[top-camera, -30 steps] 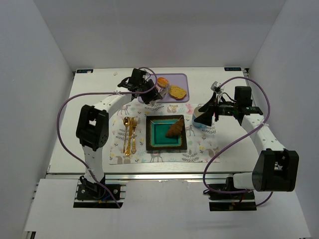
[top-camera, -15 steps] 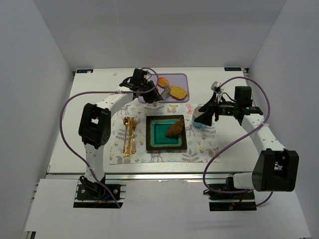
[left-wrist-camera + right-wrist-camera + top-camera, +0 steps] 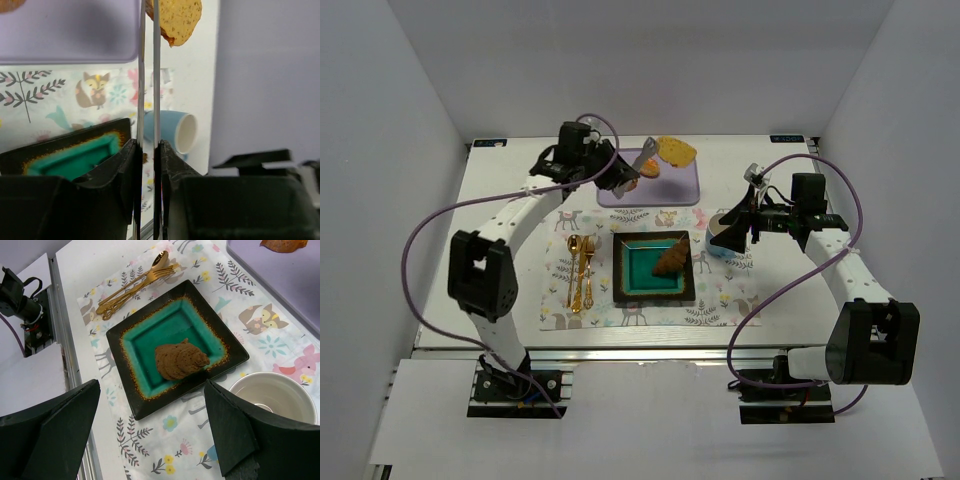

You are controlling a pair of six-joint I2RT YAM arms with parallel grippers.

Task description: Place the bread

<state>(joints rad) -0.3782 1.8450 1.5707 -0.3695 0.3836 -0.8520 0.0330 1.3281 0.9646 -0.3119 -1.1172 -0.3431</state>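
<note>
My left gripper [image 3: 616, 172] is shut on metal tongs [image 3: 642, 157], and the tongs pinch a golden bread slice [image 3: 676, 150] held in the air over the far right edge of the purple tray [image 3: 680, 185]. In the left wrist view my fingers [image 3: 148, 145] clamp the two tong blades [image 3: 156, 75], with the slice [image 3: 181, 17] at their tips. A second bread piece [image 3: 648, 168] lies on the tray. The dark square plate with a teal centre [image 3: 645, 272] holds a brown croissant [image 3: 672, 257]. My right gripper [image 3: 740, 222] is open over the blue cup [image 3: 722, 238].
Gold cutlery [image 3: 580, 270] lies left of the plate on the patterned placemat [image 3: 720, 300]. In the right wrist view, the plate [image 3: 140, 340], croissant [image 3: 180, 360], cup [image 3: 274, 396] and cutlery [image 3: 135, 282] lie below my open gripper [image 3: 160, 435].
My left arm has lifted the tongs with the bread slice off the purple tray, and the slice now hangs farther back. The right arm has not moved.
</note>
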